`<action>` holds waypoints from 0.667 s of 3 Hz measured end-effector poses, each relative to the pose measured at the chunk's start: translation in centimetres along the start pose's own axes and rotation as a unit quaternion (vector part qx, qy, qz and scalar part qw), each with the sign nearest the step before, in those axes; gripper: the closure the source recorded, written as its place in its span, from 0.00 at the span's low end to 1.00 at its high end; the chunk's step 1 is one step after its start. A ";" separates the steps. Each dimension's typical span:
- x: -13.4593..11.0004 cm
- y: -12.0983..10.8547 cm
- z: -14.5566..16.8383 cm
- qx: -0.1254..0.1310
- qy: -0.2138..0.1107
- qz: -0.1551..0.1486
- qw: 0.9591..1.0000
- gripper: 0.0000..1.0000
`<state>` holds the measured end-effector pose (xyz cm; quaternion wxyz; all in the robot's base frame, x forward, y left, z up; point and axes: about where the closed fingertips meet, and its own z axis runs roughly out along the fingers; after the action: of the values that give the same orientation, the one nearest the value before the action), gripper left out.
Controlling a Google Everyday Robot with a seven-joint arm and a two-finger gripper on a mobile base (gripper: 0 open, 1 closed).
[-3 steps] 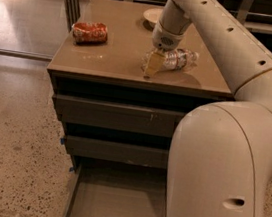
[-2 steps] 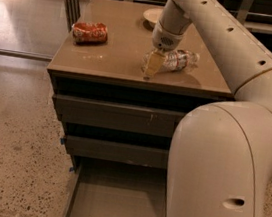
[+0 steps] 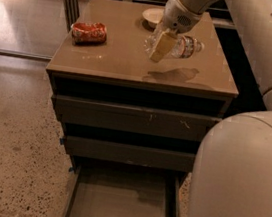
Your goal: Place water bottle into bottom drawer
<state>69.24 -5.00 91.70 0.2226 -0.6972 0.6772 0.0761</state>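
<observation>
Upper middle of frame: the gripper (image 3: 157, 48) is hovering over the cabinet top (image 3: 117, 60) and is clamping the bottle (image 3: 184, 45) near its left end, with the cap pointing right. The bottle is lying roughly level and is hanging above the top rather than resting on it — a separate shadow (image 3: 173, 76) is showing on the surface just below. The can (image 3: 88, 32) is lying on its side at the upper left of the top, well apart; a plate (image 3: 151, 16) is sitting at the back edge, behind the gripper. At the lower middle of the frame the bottom drawer (image 3: 122, 204) is standing pulled out, grey floor showing, while the two drawers above are sitting pushed in. Step, as judged: carry phase — grasp made, transfer to the drawer not yet done. The next move is calling for bringing the bottle forward past the front edge of the top, then down in front of the upper drawer fronts into the tray, letting go only when low, since a round bottle is likely to roll or bounce if dropped.
</observation>
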 end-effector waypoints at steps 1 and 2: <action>-1.3 3.3 -4.2 0.014 -0.048 -0.009 0.999 1.00; -2.7 8.0 -8.0 0.039 -0.085 -0.002 0.996 1.00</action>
<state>59.67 -5.68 98.24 0.3063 -0.6807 0.6567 0.1077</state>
